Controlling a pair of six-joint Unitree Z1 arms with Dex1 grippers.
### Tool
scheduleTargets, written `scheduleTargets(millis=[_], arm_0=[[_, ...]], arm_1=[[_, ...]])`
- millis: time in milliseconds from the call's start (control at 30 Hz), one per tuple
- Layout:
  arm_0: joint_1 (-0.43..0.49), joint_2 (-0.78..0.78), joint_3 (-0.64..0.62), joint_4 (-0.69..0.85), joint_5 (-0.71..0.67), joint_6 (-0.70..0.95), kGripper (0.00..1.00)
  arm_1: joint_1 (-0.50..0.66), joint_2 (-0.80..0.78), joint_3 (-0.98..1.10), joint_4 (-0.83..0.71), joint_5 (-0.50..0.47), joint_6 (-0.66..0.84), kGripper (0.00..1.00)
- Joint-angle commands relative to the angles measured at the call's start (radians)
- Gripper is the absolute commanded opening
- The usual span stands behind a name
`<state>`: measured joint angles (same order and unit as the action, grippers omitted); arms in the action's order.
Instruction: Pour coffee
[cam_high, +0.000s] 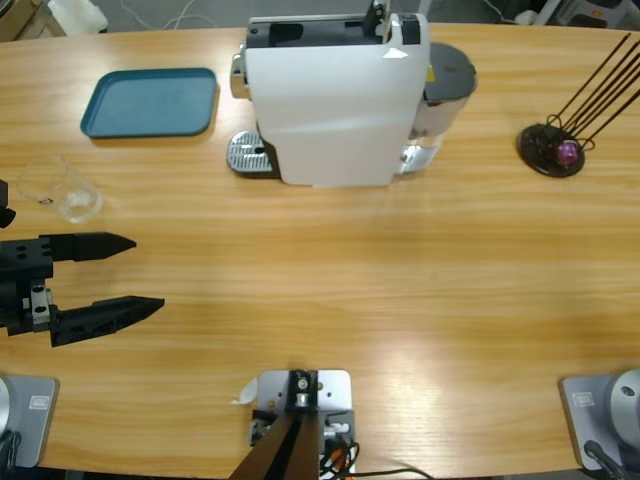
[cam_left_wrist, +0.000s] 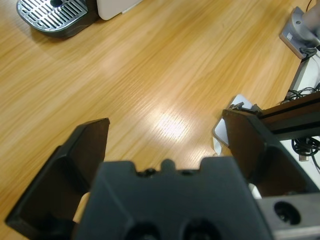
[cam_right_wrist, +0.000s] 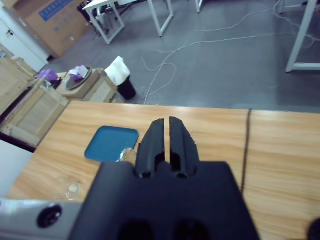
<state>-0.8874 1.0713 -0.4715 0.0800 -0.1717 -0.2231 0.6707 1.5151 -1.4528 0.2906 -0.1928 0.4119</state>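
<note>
The long wooden table (cam_high: 400, 300) fills the high view, its grain running side to side. The largest thing on it is the white coffee machine (cam_high: 335, 100), standing at about twelve o'clock from the table's middle, with its ribbed metal drip tray (cam_high: 248, 155) jutting out at its lower left corner; the same drip tray (cam_left_wrist: 52, 12) shows at the top left of the left wrist view.

A teal tray (cam_high: 150, 102) lies at ten o'clock from the table's middle, close beside the machine. At two o'clock, near the far right end, stands a dark round holder (cam_high: 552, 150) with thin dark sticks fanning up and out and a small purple thing at its base.

The left gripper (cam_high: 140, 272) comes in from the left edge at nine o'clock, its two black jaws spread wide over bare wood with nothing between them; the left wrist view shows the same wide gap.

The right gripper (cam_right_wrist: 169, 131) appears only in its own wrist view, jaws pressed together with nothing held, tilted up toward the room's floor and cables.

The small clear glass tumbler (cam_high: 78, 197) stands just above the left gripper, near the left edge. Any coffee in it is too faint to make out.
</note>
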Motion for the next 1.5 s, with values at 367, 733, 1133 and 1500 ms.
scheduleTargets(millis=[367,733,1133,1500], arm_0=[[-0.003,0.004,0.025,-0.005,-0.002,-0.012,0.987],[-0.003,-0.041,0.045,0.004,0.0,-0.018,0.982],[-0.003,-0.017,0.05,0.001,0.001,-0.019,0.982],[-0.003,-0.019,0.057,0.002,0.001,-0.019,0.986]], arm_1=[[0.197,0.12,0.041,-0.068,0.0,0.115,0.0],[0.225,0.274,0.021,-0.069,-0.021,0.178,0.0],[0.283,0.36,-0.011,-0.068,-0.029,0.192,0.0],[0.297,0.452,-0.004,-0.073,-0.025,0.206,0.0]])
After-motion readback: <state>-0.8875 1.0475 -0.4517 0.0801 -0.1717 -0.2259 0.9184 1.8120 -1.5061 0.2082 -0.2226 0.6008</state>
